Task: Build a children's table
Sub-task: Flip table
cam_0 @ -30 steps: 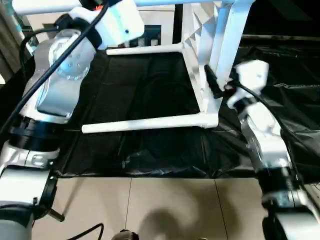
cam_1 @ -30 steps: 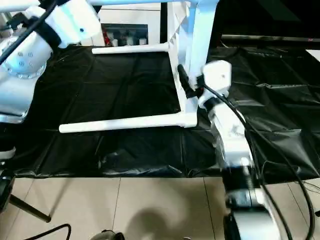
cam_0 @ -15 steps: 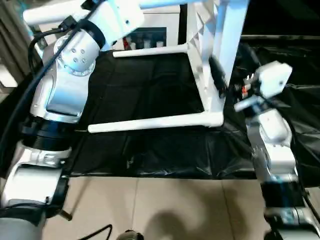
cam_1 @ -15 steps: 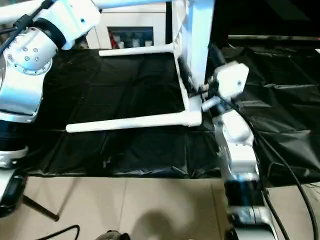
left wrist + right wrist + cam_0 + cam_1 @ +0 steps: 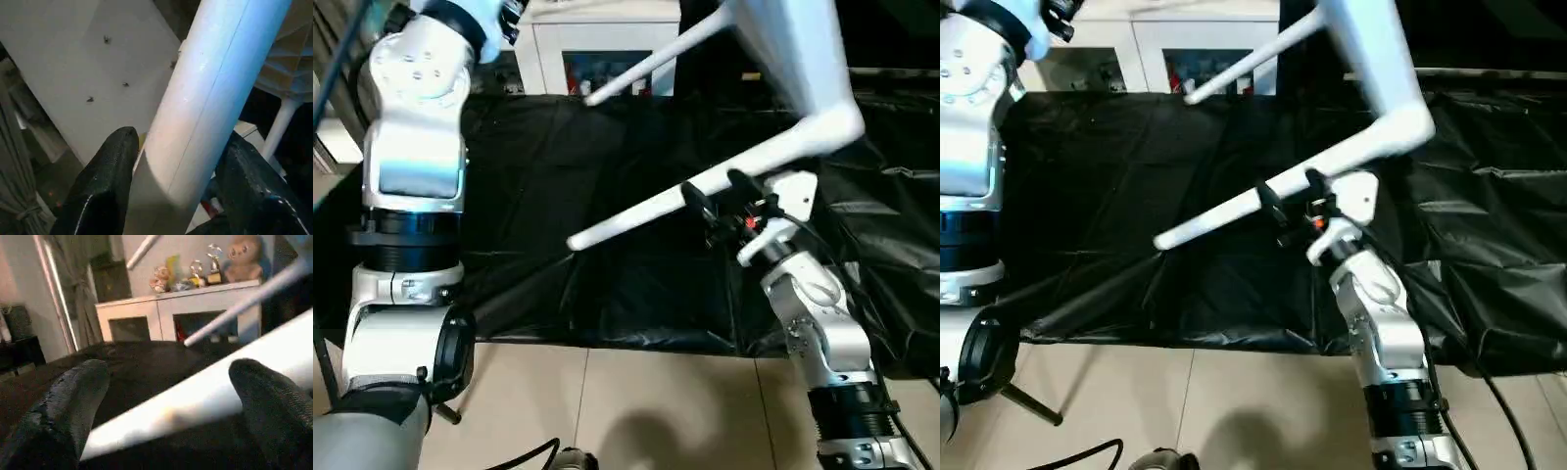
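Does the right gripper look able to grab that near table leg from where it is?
Probably not yet. The right gripper is open, its fingers both on the near side of the near leg, spaced along it, with nothing between them and the leg.

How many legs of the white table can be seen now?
3. One leg sits between the left gripper fingers, one slants just ahead of the right gripper, one points toward the cabinet. A fourth may be hidden.

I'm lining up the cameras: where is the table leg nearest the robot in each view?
Left eye view: near leg slants across centre, just ahead of the open right gripper.
Right eye view: same, centre.
Right wrist view: crosses beyond both fingers.
Left wrist view: left gripper clamps a leg; which one, cannot tell.
Shared landmark: white cabinet.
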Controlling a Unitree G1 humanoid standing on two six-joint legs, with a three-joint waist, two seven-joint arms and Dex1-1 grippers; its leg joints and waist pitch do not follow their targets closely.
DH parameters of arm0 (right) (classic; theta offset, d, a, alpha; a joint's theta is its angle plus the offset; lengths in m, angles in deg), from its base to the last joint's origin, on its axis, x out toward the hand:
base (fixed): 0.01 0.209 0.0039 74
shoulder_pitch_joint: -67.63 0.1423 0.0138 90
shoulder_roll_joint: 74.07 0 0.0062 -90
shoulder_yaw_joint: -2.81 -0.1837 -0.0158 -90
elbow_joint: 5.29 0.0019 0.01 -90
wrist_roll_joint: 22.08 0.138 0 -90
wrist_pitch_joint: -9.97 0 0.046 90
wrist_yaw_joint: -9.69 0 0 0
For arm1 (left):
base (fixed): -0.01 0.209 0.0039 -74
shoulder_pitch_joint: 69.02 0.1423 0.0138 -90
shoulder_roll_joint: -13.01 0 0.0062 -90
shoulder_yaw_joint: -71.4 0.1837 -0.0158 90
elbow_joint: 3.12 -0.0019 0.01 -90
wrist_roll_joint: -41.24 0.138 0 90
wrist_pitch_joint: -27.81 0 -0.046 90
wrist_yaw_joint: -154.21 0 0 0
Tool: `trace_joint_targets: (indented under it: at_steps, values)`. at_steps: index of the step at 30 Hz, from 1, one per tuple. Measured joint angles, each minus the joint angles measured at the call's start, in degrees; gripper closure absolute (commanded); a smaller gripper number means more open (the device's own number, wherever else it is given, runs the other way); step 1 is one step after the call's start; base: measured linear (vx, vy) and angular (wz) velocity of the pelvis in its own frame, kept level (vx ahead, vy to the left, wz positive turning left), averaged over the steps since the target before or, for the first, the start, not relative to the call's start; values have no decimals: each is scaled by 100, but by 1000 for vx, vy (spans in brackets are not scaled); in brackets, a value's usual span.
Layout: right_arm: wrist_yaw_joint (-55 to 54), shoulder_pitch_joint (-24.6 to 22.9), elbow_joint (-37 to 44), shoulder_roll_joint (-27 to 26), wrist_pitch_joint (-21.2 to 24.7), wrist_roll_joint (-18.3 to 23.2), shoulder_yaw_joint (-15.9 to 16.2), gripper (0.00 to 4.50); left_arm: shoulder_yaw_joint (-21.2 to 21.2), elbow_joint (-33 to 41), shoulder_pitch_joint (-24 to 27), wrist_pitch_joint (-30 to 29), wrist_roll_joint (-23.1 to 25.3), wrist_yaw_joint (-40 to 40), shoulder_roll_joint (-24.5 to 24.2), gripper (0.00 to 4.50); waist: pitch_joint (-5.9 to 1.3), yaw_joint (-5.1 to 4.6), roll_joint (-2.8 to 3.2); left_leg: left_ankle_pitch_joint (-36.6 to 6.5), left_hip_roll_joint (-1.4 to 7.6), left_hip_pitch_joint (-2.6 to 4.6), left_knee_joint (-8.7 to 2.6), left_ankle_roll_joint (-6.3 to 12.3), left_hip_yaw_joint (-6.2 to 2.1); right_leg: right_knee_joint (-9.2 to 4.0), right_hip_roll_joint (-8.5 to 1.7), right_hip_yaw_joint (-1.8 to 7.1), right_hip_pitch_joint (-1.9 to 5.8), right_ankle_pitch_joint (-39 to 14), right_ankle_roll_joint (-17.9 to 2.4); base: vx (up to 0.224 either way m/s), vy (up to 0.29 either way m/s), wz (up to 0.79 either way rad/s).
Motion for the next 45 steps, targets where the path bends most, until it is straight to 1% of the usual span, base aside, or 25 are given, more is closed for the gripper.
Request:
trace_joint_targets:
  at_steps: [5, 8, 9, 13, 16, 18, 24, 25, 28, 31, 32, 35, 36, 39, 40, 41, 42, 45]
  values:
    - [-143, 81, -93, -189, 213, 300, -165, 0, 72, 109, 43, -64, 1, -1, 8, 225, -3, -61, -2, 0, -4, 4, -5, 0, 0, -17, -1, 2, 6, 3, -2, 0, 0, 0]
    - [-212, 286, -239, -273, 527, 498, -331, 0, 100, 113, 55, -97, 2, -1, 2, 225, -3, -78, -1, 0, -5, 15, -17, 0, 0, -25, 0, 0, 8, -1, 18, 0, 0, 0]
    - [-236, 354, -253, -284, 710, 612, -393, 0, 102, 112, 58, -112, 2, -1, 0, 225, -3, -85, -1, 0, -6, 19, -23, -1, 0, -26, 1, 1, 8, -1, 18, 0, 0, 0]
    - [-358, 290, -112, -293, 1155, 861, -483, 0, 104, 122, 67, -144, 2, 0, -33, 225, -5, -91, -8, 4, -6, 24, -34, -8, -3, -27, 2, -2, 9, 1, 21, 0, 0, 0]
    - [-484, -36, -249, -253, 1396, 849, -491, 0, 93, 191, 66, -152, -31, 0, -52, 225, -4, -68, -10, 6, -7, 17, -36, -11, -3, -32, 2, -1, 5, 1, 21, 0, 0, 0]
    - [-524, -129, -309, -254, 1491, 833, -491, 0, 55, 198, 66, -152, -73, 11, -59, 225, -4, -55, -10, 7, -11, 8, -36, -12, -2, -35, 1, 1, -1, 7, 11, 0, 0, 0]
    - [-558, 28, -278, -208, 1542, 870, -667, 0, 49, 199, 66, -152, -111, 71, -70, 225, -5, -49, -11, 7, -13, 6, -35, -11, -2, -42, 0, 3, 0, 10, 5, 0, 0, 0]
    - [-557, 68, -302, -215, 1534, 881, -688, 0, 49, 196, 66, -152, -121, 73, -78, 225, -5, -52, -11, 7, -13, 6, -35, -11, -2, -42, 0, 3, -1, 10, 4, 0, 0, 0]
    - [-537, 652, -950, -305, 1173, 865, -850, 0, 52, 176, 64, -158, -126, 79, -102, 225, -5, -64, -10, 7, -12, 6, -36, -12, -3, -37, 0, 1, -4, 13, 0, 0, 0, 0]
    - [-492, 1064, -1430, -353, 851, 854, -921, 0, 53, 174, 65, -157, -137, 79, -104, 225, -6, -61, -8, 7, -11, 8, -37, -12, -4, -37, 0, -2, -3, 13, 0, 0, 0, 0]
    - [-472, 1178, -1600, -369, 771, 851, -938, 29, 53, 174, 65, -158, -139, 79, -107, 225, -6, -60, -8, 7, -11, 8, -36, -12, -4, -36, 0, -2, -2, 13, 0, 0, 0, 0]
    - [-487, 1508, -2151, -380, 593, 797, -1006, 42, 51, 180, 65, -158, -151, 79, -113, 225, -4, -57, -11, 7, -13, 6, -36, -12, -4, -40, -1, 0, 0, 14, -2, 0, 0, 0]
    - [-482, 1609, -2319, -376, 552, 769, -1045, 68, 50, 186, 67, -158, -172, 80, -115, 225, -3, -55, -14, 7, -13, 5, -35, -12, -3, -41, -1, 0, 1, 14, -3, 0, 0, 0]
    - [-370, 1867, -2801, -381, 380, 807, -1207, 81, 50, 198, 72, -171, -199, 81, -136, 225, -2, -56, -15, 8, -13, 3, -34, -11, -3, -41, -1, -1, -2, 15, -4, 0, 0, 0]
    - [-343, 1892, -2844, -381, 342, 817, -1248, 88, 50, 204, 72, -176, -202, 81, -140, 225, -2, -52, -15, 8, -12, 2, -34, -10, -3, -41, -1, -2, -2, 15, -4, 0, 0, 0]
    - [-287, 1919, -2916, -382, 283, 852, -1276, 105, 50, 222, 81, -186, -202, 81, -148, 225, -2, -52, -15, 8, -12, 2, -34, -10, -3, -41, -1, -2, -2, 14, -4, 0, 0, 0]
    - [-194, 1960, -3015, -389, 198, 892, -1318, 105, 50, 245, 94, -193, -202, 84, -157, 225, -2, -55, -15, 8, -12, 2, -34, -9, -3, -41, -1, -2, -2, 14, -4, 0, 0, 0]
    - [-5, 2116, -3219, -406, 68, 1009, -1473, 135, 45, 259, 116, -195, -203, 92, -162, 225, -2, -62, -14, 9, -12, 2, -34, -8, -3, -39, -1, -1, -4, 15, -5, 0, 0, 0]
